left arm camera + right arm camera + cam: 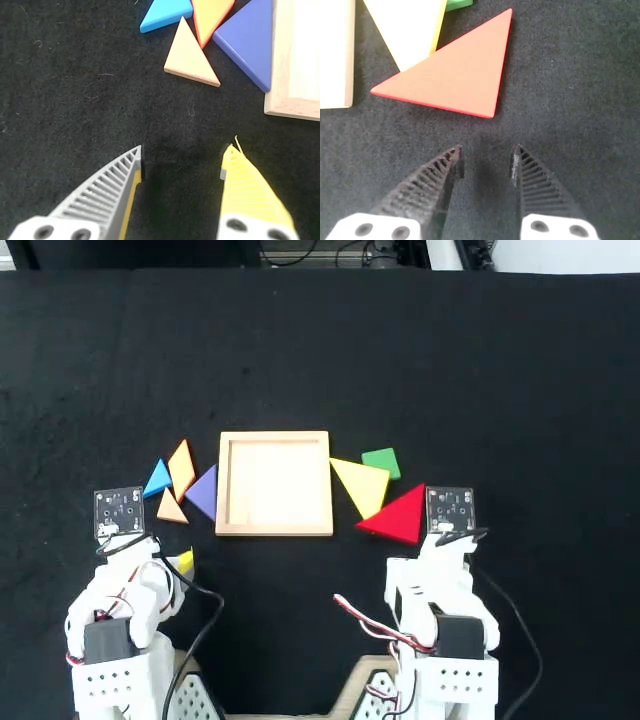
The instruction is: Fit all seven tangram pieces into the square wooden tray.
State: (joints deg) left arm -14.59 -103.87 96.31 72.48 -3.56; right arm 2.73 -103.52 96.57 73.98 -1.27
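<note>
The square wooden tray [274, 528] lies mid-table with nothing in it. Left of it lie a blue triangle [157, 479], an orange parallelogram [181, 467], a tan triangle [171, 508] and a purple triangle [205, 492]. Right of it lie a yellow triangle [361, 485], a green square [381, 462] and a large red triangle [396, 515]. My left gripper [182, 160] is open over bare cloth, short of the tan triangle [189, 57] and the purple triangle [248, 42]. My right gripper [486, 159] is open just short of the red triangle [455, 75].
Black cloth covers the table [450, 370]. Both arm bases stand at the near edge, with cables between them [370, 625]. The tray's corner [292, 100] lies beside the left gripper's reach.
</note>
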